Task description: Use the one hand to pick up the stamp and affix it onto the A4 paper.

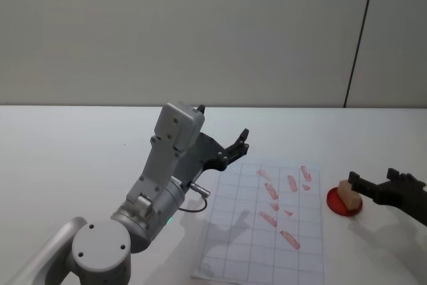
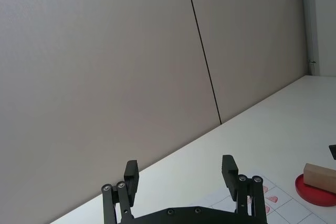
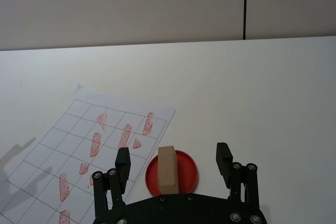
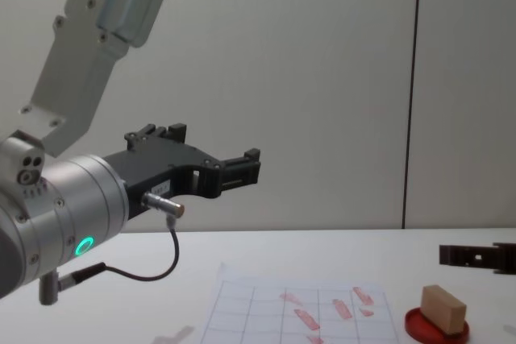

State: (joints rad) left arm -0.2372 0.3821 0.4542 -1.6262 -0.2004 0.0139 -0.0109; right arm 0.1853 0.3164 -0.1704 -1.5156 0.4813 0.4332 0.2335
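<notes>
**Right claw** (image 3: pixel 172 151): fingers spread, holding nothing, poised low over the tabletop (image 3: pixel 252 93). The stamp (image 3: pixel 167 170) sits just ahead of and below its fingertips, in line with the gap between them. It rests on the round red ink pad (image 3: pixel 188 174), probably so that its face takes ink before use. The wide spread leaves room on either side of the block, which suggests an approach with the grasp not yet made.

**Paper** (image 3: pixel 63 150): flat on the tabletop, just beside the pad on the claw's left, with red marks in several squares. From pad to sheet looks like a short sideways carry.

**Left claw** (image 2: pixel 180 170): also spread and empty. It is raised well to the left of the right claw, near the paper's far corner, apparently parked out of the way.
</notes>
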